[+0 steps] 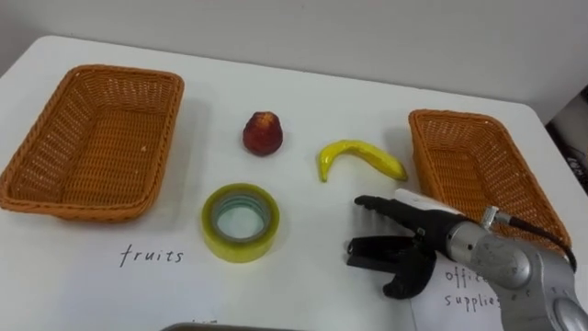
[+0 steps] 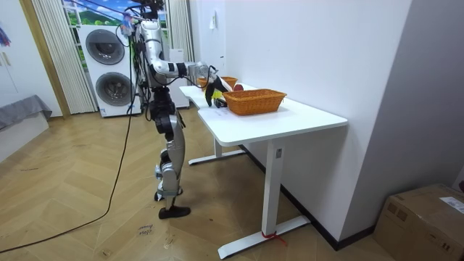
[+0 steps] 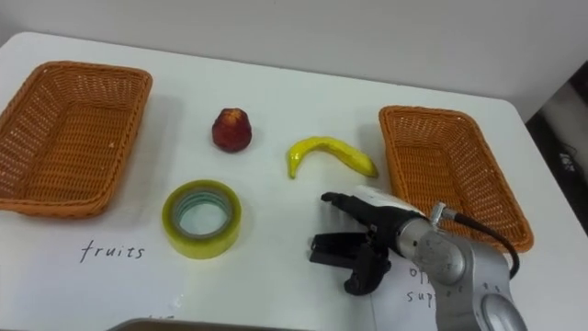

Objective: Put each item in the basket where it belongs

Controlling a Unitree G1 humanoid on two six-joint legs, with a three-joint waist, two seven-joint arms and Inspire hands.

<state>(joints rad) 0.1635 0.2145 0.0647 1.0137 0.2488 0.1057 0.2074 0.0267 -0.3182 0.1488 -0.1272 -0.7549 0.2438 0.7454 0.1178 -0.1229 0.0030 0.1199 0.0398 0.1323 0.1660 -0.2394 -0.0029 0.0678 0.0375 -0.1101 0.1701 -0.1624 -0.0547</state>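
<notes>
Your right hand [image 1: 409,241] hovers low over the white table [image 1: 303,92], fingers loose and spread, holding nothing. It's near the banana [image 1: 358,156], on the side closer to you, with the right basket [image 1: 478,165] just beside it. The red fruit [image 1: 263,133] and the yellow tape roll [image 1: 241,222] sit mid-table, between the two baskets. Both the right one and the left basket [image 1: 55,138] look empty.

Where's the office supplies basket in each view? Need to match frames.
Left eye view: office supplies basket at the right edge, upper half.
Right eye view: right of centre, upper half.
Room view: centre, the nearer of the two baskets.
Shared landmark: the right hand, fingers open, just beside this basket.
</notes>
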